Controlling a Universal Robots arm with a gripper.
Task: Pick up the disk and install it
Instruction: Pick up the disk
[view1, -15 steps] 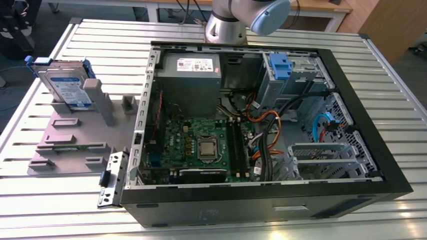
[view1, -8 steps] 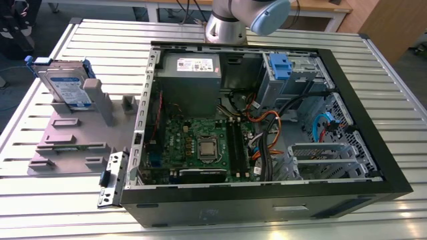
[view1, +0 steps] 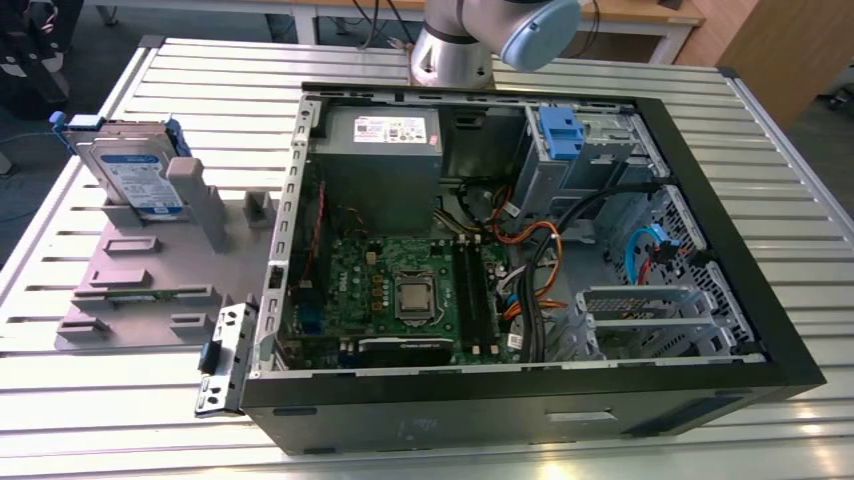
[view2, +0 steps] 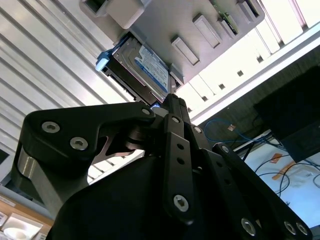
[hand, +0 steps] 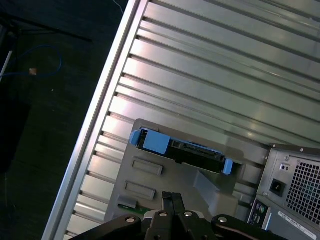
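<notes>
Counts: one disk, one grey holder, one open computer case, one arm.
Disk (view1: 134, 170): stands upright on its edge in the grey holder (view1: 147, 290), with its label face showing and a blue carrier around it. It is near the surface's corner on the exterior view's left, at the arm's side.
Holder: lies flat on the ribbed surface (view1: 200, 70), just beside the computer case (view1: 534, 400).
Case: lies on its side in the middle of the surface, with its boards and cables exposed.
Arm (view1: 467, 40): its column rises at the surface's edge beyond the case.
Fingers (hand: 167, 200): together, tips meeting, nothing between them. In both wrist views they point toward the disk, over the holder and apart from both.
</notes>
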